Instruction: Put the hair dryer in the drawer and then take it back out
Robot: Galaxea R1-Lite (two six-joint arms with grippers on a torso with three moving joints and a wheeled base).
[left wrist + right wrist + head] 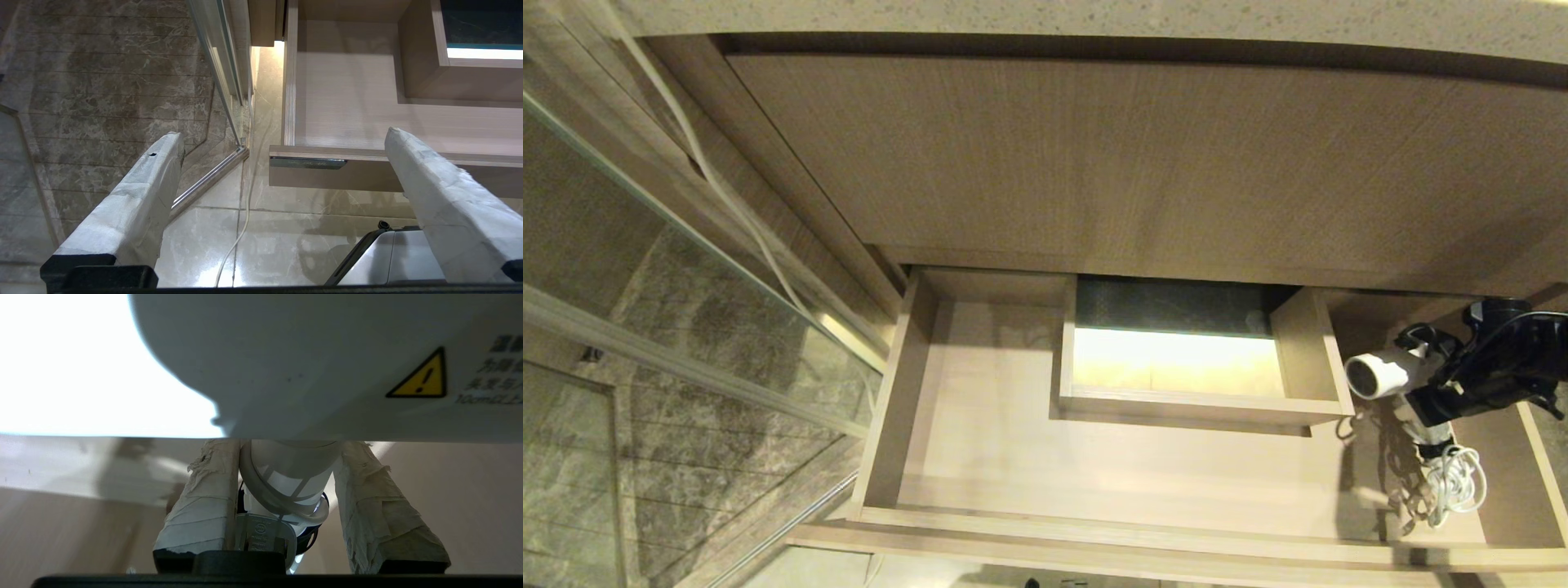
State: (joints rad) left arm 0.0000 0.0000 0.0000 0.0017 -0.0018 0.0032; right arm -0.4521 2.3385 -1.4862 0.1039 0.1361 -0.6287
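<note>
Hair dryer (1376,374), small, white, round-barrelled, was held above the right end of the open drawer, over the pale floor of that end, barrel mouth facing the boxed cut-out. The wide, shallow wood-grain drawer (980,425) stood pulled out beneath the taller wood-grain panel (1143,163). From the left: grey marble floor tiles (645,457), then a glass panel in a metal frame (686,359) with a thin white cable (731,196) running down beside it. Left gripper (282,171), tape-wrapped fingers spread apart and holding nothing, hung outside the drawer's left front corner, above the glossy floor tiles (286,228). Boxed rectangular cut-out (1176,359) occupied the drawer's middle rear. Right gripper (286,502) was closed around the dryer's handle, padded fingers (204,514) pressing either side. Bundled white cord (1454,486) hung below the handle, near the drawer's front right.
</note>
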